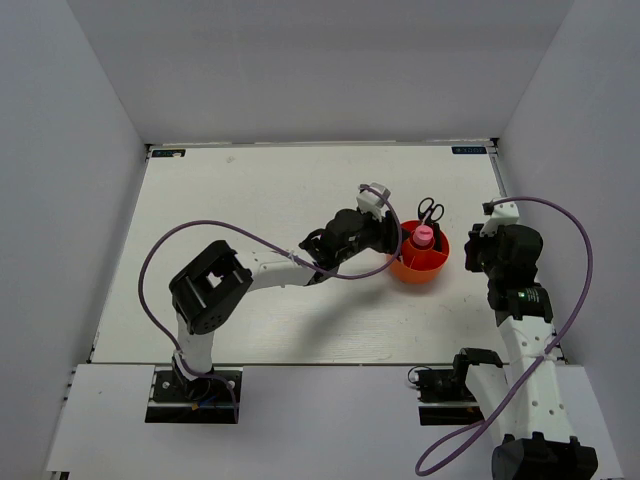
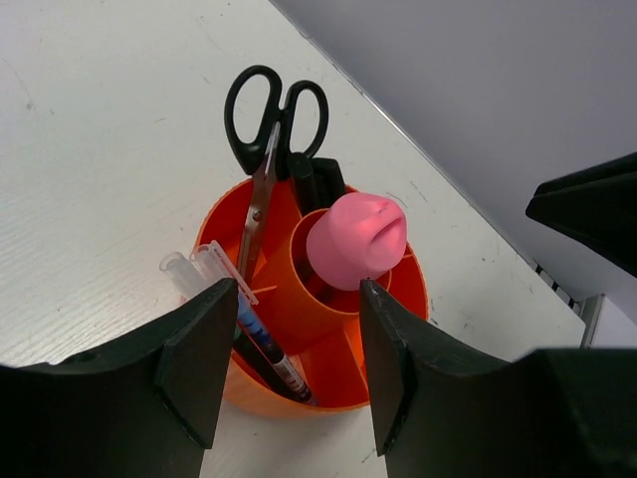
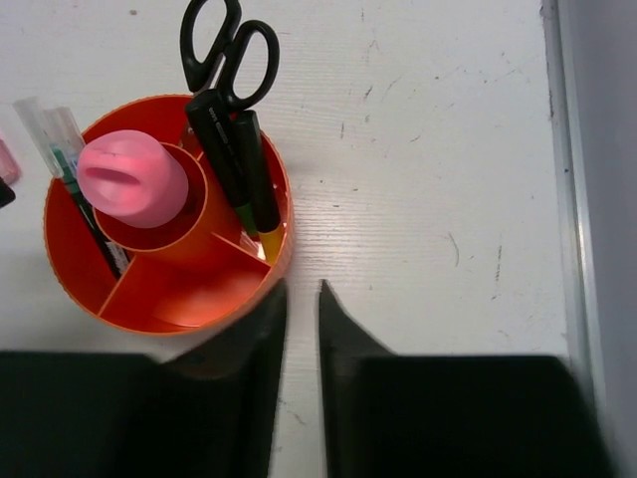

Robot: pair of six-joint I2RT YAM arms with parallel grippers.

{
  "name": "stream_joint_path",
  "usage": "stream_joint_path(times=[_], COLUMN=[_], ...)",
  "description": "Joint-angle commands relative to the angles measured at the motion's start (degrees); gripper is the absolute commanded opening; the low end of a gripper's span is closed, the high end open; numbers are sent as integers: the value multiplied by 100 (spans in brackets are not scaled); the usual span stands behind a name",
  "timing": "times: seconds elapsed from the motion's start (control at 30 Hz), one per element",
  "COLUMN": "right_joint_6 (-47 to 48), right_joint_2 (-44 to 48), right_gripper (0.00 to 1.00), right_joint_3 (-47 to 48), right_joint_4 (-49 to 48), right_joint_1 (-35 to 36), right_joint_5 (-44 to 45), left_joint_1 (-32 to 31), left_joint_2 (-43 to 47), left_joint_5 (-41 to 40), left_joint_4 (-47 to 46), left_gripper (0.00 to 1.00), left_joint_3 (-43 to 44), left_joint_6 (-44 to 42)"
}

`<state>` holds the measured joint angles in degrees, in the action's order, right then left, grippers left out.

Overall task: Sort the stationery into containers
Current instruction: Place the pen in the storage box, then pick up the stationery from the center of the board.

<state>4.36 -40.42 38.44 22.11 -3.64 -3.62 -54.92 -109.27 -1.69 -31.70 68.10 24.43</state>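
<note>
The orange-red cup point(image 1: 432, 268) stands right of the table's middle. It holds the black-handled scissors point(image 2: 274, 110), the fat pink tube point(image 2: 356, 239) in its centre well, and a thin pen point(image 2: 267, 351) with clear-capped markers. In the right wrist view the cup point(image 3: 149, 317) also holds a green-black marker point(image 3: 234, 149) and a yellow marker point(image 3: 269, 244). My left gripper point(image 2: 294, 354) is open and empty, just above the cup's left rim. My right gripper point(image 3: 302, 299) is shut but for a thin gap and empty, beside the cup's right rim.
The table's right edge rail point(image 3: 567, 199) runs close to the right arm. The grey wall point(image 2: 478, 90) stands behind the cup. The left arm's purple cable point(image 1: 200, 235) loops over the table's left half.
</note>
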Motion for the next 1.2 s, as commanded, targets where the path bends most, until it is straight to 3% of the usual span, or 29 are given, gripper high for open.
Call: stream_joint_path(times=[0.0, 0.07, 0.17, 0.2, 0.23, 0.27, 0.3, 0.33, 0.43, 0.5, 0.53, 0.63, 0.67, 0.8, 0.9, 1.03, 1.17], right_joint_6=[117, 188, 538, 740, 872, 1126, 1398, 1531, 1585, 1524, 1332, 1033, 945, 699, 435, 268, 162], right_joint_2=[87, 96, 35, 9, -53, -166, -333, -474, -1440, -2340, -2530, -3514, -3908, -5358, -6177, -7285, -8128], right_gripper=[27, 36, 58, 69, 71, 71, 69, 59, 47, 40, 38, 37, 37, 38, 48, 50, 52], right_joint_3=[-29, 15, 102, 155, 295, 366, 453, 724, 1726, 2612, 2851, 3941, 4544, 5663, 6368, 7019, 7616], right_joint_4=[-216, -190, -93, 107, 162, 293, 372, 608, 1450, 1673, 1848, 2033, 2139, 2675, 2738, 2738, 2913], right_joint_1=[-32, -32, -14, -31, -23, -23, 21, 30, 117, 276, 337, 1004, 1354, 2706, 3340, 3835, 4099], right_joint_5=[-51, -243, -831, -1312, -1587, -2433, -2720, -2967, -3882, -4286, -4375, -4114, -4008, -2413, -1427, -178, 335], left_joint_1=[-37, -81, -81, -72, -28, 16, 51, 112, 542, 982, 1209, 1702, 1817, 1984, 2055, 2327, 2503], left_joint_2=[415, 836, 1609, 1802, 2405, 2602, 3013, 3209, 3965, 4510, 4633, 5073, 5196, 5713, 6126, 6629, 7199], left_joint_5=[46, 81, 161, 161, 161, 161, 126, 73, 116, 327, 371, 669, 757, 637, 355, 249, 196], left_joint_4=[296, 628, 1367, 1569, 2006, 2480, 2746, 3488, 5364, 6441, 6675, 7537, 7756, 7961, 7908, 7767, 7557], left_gripper=[62, 62, 55, 47, 40, 32, 25, 15, 9, 18, 36, 54, 69, 80, 86, 91, 95], left_joint_3=[143, 151, -6, -137, -217, -392, -541, -595, -666, -797, -824, -1105, -1332, -1939, -2212, -2607, -3021], left_joint_6=[-227, -499, -842, -956, -1088, -1141, -1142, -1090, -861, -852, -852, -992, -1079, -1273, -1361, -1660, -1818])
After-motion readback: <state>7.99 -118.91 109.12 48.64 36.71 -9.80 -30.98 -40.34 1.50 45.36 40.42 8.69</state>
